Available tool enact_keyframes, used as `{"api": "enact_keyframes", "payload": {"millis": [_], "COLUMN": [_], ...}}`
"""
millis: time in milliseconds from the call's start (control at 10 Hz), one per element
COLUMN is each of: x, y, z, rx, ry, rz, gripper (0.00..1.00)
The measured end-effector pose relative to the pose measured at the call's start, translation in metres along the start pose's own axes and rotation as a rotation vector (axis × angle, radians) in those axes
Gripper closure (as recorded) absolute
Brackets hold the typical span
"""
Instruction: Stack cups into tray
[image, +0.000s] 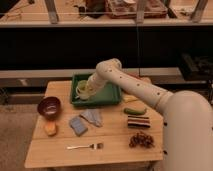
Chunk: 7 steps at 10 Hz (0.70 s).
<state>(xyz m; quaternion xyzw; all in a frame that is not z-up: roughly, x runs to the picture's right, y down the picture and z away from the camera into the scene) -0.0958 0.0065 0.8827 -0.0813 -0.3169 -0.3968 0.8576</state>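
The dark green tray (109, 96) sits at the back middle of the wooden table. My arm reaches in from the right, over the tray. My gripper (86, 89) is at the tray's left end, low inside it. It is opening at a pale yellowish-green cup (80, 92), which is tilted at the tray's left rim. The fingers are mostly hidden behind the cup and the wrist. I see no other cup.
A dark maroon bowl (49, 106) stands at the left, with an orange object (50, 129) in front of it. A blue sponge (77, 125), a grey cloth (92, 117), a fork (85, 146), a green vegetable (135, 110), a striped bar (138, 121) and a dark cluster (141, 140) lie on the table.
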Motion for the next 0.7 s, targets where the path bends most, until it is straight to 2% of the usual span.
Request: {"api": "enact_keyframes", "payload": {"millis": [100, 300, 400, 700], "x": [-0.001, -0.007, -0.009, -0.013], "y": [0.005, 0.0, -0.005, -0.027], "z": [0.01, 0.017, 0.014, -0.012], "rx": [-0.002, -0.004, -0.009, -0.013], "ry": [-0.007, -0.01, -0.003, 0.022], "rz": [-0.018, -0.051, -0.069, -0.117], "gripper": [0.2, 0.2, 0.2, 0.2]}}
